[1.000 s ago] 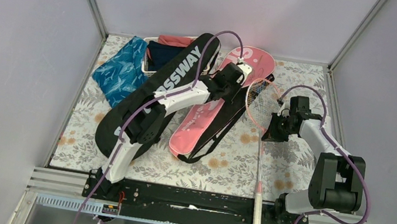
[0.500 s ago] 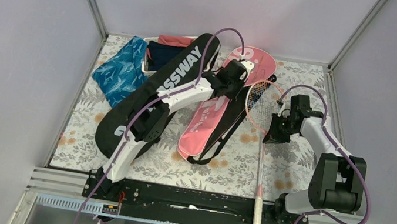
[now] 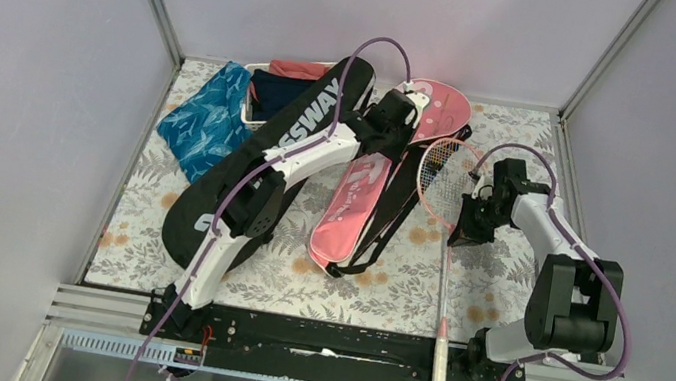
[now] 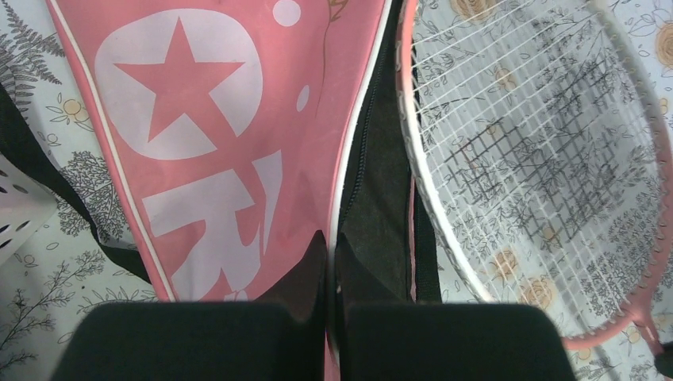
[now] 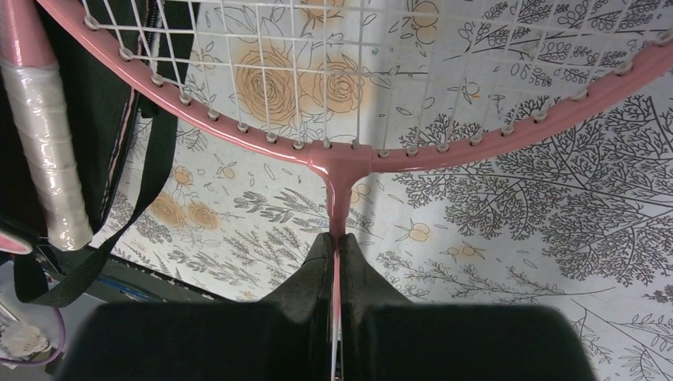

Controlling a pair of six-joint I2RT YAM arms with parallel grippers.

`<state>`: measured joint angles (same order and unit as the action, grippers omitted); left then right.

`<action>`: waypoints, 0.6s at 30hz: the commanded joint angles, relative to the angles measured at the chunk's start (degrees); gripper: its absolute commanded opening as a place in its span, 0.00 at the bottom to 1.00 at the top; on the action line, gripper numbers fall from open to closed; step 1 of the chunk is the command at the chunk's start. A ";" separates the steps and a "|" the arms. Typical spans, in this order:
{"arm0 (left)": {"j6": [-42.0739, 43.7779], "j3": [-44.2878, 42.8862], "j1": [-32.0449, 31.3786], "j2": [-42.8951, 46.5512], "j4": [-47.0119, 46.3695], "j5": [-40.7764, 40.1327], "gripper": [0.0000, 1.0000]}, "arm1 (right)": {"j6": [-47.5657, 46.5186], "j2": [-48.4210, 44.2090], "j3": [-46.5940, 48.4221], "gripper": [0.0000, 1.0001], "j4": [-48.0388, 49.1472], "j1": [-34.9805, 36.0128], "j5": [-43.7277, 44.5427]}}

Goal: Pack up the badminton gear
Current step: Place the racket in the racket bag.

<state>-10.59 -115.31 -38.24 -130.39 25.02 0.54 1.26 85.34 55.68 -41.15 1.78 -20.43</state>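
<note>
Your right wrist view shows what the overhead cannot: the right gripper (image 5: 337, 240) is pinched tight on the shaft of the pink racket (image 5: 343, 165), just below the head. From above, that racket runs front to back over the right side of the table (image 3: 493, 274), head far, handle overhanging the near edge. Your left gripper (image 4: 329, 242) is clamped on the edge of the pink bag (image 4: 198, 119).

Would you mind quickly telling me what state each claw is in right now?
Left claw: closed, pinching the pink bag at its zipper edge.
Right claw: closed on the pink-framed racket, at its shaft just below the head.
</note>
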 commanded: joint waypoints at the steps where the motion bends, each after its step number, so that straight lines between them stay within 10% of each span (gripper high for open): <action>1: -0.04 -3.27 1.08 1.18 -4.78 2.20 0.00 | -1.02 2.47 2.65 0.00 -1.75 0.42 -0.47; 18: 0.48 0.79 0.57 2.63 -5.71 10.43 0.00 | 0.14 9.51 8.68 0.00 3.10 1.75 0.09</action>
<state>-10.59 -115.48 -38.09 -130.37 25.19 8.19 1.15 92.75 60.34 -39.68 2.22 -20.45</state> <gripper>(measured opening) 0.013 0.023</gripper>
